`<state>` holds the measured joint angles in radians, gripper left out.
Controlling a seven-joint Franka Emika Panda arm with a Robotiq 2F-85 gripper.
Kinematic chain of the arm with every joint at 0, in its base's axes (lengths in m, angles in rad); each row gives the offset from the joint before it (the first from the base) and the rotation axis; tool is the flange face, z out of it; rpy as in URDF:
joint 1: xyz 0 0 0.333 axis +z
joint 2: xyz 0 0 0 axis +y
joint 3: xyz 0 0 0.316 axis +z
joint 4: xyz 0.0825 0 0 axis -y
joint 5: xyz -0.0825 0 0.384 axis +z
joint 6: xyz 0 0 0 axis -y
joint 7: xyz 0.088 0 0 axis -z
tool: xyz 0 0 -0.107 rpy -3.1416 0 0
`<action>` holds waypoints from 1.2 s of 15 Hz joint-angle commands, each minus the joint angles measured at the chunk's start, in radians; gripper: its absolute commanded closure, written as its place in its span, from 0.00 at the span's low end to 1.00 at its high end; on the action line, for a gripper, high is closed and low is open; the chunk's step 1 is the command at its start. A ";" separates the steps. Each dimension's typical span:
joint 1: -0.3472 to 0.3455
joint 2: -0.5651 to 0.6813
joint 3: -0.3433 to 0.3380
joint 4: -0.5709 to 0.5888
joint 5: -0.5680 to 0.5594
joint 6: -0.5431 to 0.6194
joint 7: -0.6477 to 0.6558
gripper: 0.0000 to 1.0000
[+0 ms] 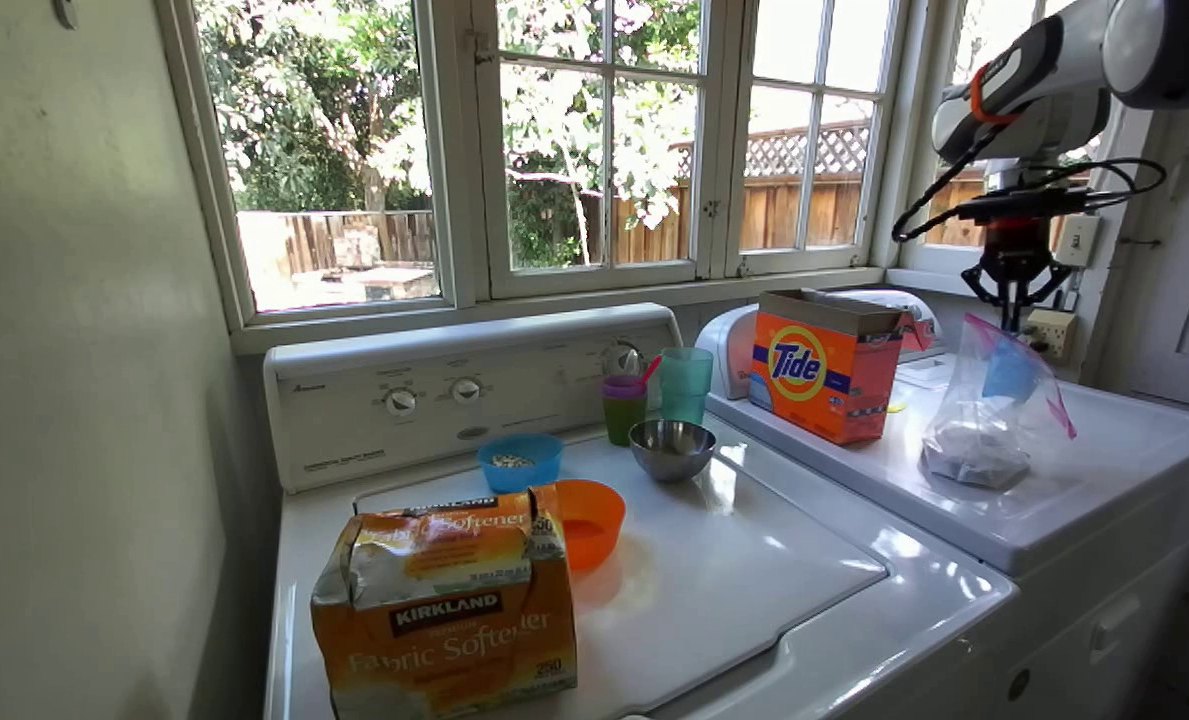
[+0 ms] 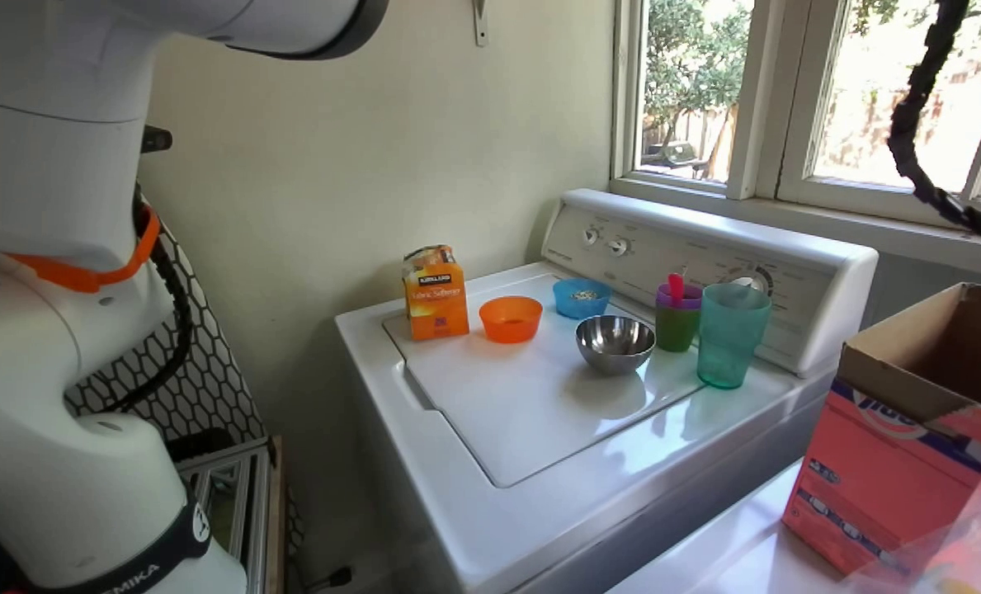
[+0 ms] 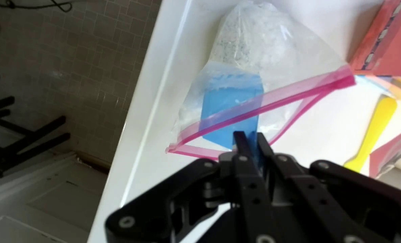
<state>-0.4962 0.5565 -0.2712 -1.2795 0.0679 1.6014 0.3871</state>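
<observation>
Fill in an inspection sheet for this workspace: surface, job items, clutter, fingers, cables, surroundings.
Surface: white appliance top, glossy.
Job items: zip bag pink-sealed, mouth open, part filled; blue scoop reaching into it.
Clutter: Tide box, open-topped, and yellow utensil near the bag; on the next appliance top, Kirkland box, orange bowl, blue bowl, steel bowl, green cup, teal cup.
Fingers: closed on the blue scoop.
Cables: black cable crossing before the windows in an exterior view.
Surroundings: windows, wall outlet, tiled floor.
</observation>
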 commanded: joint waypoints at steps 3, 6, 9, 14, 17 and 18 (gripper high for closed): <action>0.007 -0.006 -0.012 -0.007 -0.065 -0.032 -0.149 0.98; 0.000 -0.002 -0.006 -0.004 -0.051 -0.006 -0.157 0.92; -0.008 -0.069 0.030 -0.086 -0.016 0.077 -0.297 0.98; -0.011 -0.125 0.067 -0.167 0.008 0.172 -0.515 0.98; -0.017 -0.153 0.078 -0.225 0.002 0.178 -0.671 0.98; -0.009 -0.150 0.063 -0.225 0.007 0.153 -0.730 0.98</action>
<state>-0.4972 0.4568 -0.2128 -1.4147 0.0638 1.7443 -0.1889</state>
